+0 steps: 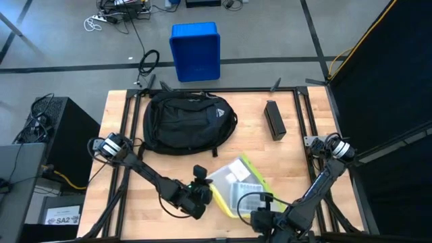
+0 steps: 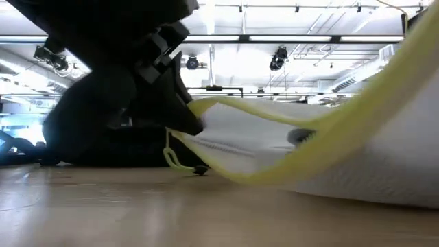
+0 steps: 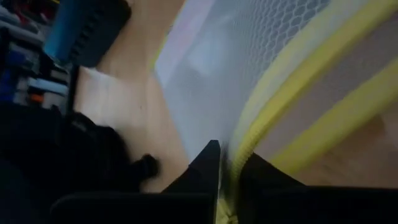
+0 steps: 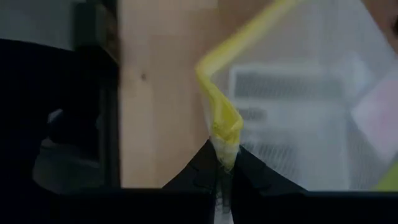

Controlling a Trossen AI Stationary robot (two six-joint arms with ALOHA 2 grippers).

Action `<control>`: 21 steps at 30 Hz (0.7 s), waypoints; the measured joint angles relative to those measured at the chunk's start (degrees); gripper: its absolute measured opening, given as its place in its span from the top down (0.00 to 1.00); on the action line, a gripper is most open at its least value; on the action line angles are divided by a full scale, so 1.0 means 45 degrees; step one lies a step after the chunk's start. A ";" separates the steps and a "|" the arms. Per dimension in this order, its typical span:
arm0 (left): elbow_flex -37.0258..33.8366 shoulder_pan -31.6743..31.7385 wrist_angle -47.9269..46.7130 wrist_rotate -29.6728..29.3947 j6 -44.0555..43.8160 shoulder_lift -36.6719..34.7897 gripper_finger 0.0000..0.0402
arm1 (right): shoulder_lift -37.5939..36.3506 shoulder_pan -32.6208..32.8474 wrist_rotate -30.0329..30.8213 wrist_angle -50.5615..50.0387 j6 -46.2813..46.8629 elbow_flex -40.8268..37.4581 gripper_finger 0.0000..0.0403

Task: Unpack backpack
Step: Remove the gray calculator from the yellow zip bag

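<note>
Though rounded, a black backpack, pale triangular logo.

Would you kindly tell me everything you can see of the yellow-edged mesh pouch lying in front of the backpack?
The mesh pouch is a flat, translucent white bag of netted fabric with a yellow border. It lies tilted on the wooden table, apart from the black backpack. Pale printed contents show through it. The left hand is shut on its yellow edge at one side, and the right hand pinches a yellow tab at the other.
</note>
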 joint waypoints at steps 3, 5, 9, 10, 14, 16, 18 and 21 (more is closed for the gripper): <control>0.0731 -0.0505 -0.1885 0.0305 -0.1278 -0.0383 1.00 | 0.0000 -0.0276 -0.0640 -0.0007 0.0786 -0.0553 1.00; 0.1415 -0.0920 -0.3557 0.0415 -0.2290 -0.0547 1.00 | 0.0007 -0.0519 -0.1047 -0.0047 0.1181 -0.0999 1.00; 0.2895 -0.1813 -0.5859 0.0571 -0.3987 -0.0538 1.00 | 0.0011 -0.1171 -0.1230 0.0023 0.1790 -0.1832 1.00; 0.3155 -0.2010 -0.5934 0.0680 -0.4152 -0.0541 1.00 | 0.0015 -0.1345 -0.1251 0.0019 0.1848 -0.1977 1.00; 0.3832 -0.2769 -0.5996 0.1185 -0.4328 -0.0543 1.00 | 0.0015 -0.2083 -0.1149 0.0477 0.1700 -0.2396 1.00; 0.3968 -0.2938 -0.5974 0.1216 -0.4315 -0.0544 1.00 | 0.0015 -0.2481 -0.0914 0.0636 0.1371 -0.2433 1.00; 0.3975 -0.3010 -0.6011 0.1190 -0.4325 -0.0553 1.00 | 0.0015 -0.2868 -0.0803 0.1034 0.0922 -0.2521 1.00; 0.3971 -0.2953 -0.5974 0.1106 -0.4325 -0.0548 1.00 | 0.0015 -0.3278 -0.0808 0.1569 -0.0023 -0.2556 1.00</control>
